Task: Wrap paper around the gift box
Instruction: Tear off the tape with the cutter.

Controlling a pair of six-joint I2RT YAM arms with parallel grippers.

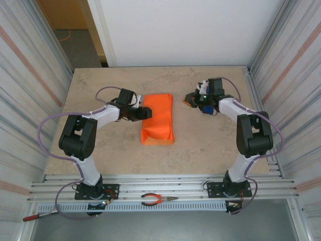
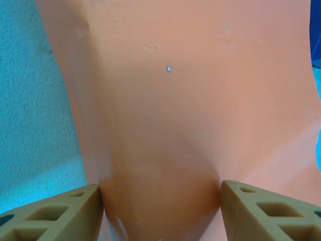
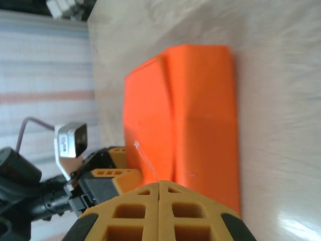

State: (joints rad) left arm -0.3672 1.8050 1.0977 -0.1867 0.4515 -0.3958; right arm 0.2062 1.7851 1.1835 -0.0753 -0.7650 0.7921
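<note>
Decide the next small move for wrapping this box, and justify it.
Probably carry the right gripper across to the paper and press its tape strip onto the fold. The left gripper pinches the folded paper, and the right is shut on a thin clear strip.

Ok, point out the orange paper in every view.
Top external: paper at picture centre.
Left wrist: paper upper centre, running down between the fingers.
Right wrist: paper centre, above the shut right claw.
Shared landmark: left claw at the paper's edge.
</note>
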